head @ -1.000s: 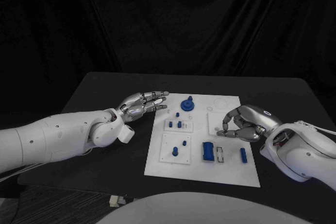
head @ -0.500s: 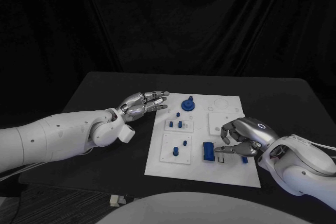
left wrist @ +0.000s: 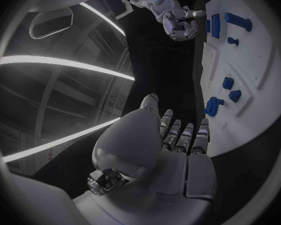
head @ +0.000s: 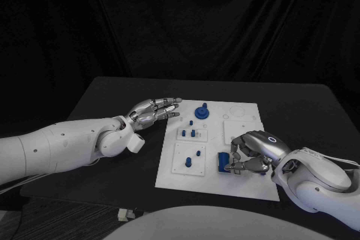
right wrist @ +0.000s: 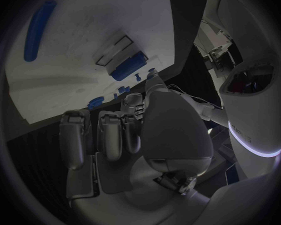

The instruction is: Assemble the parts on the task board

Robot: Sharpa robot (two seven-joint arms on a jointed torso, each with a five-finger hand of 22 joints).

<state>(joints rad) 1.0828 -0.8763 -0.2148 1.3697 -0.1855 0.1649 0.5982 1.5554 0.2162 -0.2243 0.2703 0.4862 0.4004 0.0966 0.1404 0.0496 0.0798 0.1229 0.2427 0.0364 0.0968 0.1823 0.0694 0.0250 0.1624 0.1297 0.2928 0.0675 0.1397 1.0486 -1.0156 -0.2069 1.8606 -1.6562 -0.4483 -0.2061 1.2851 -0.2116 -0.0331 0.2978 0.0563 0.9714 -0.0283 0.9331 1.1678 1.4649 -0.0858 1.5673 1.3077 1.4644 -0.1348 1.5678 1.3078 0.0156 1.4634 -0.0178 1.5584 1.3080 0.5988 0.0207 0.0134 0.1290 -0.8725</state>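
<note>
Hovering with fingers curled in, holding nothing: right robot hand (head: 254, 153) over task board (head: 244, 184); left robot hand (head: 154, 111) spread beside board, empty

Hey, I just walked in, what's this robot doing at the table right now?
It is assembling small blue parts on a white task board on a black table. The right hand is low over the board's near right part, fingers curled down beside the blue block; whether it holds anything cannot be told. The left hand hovers at the board's far left edge, fingers extended, holding nothing. Other blue parts sit on the board, including a round knob at the far end.
</note>
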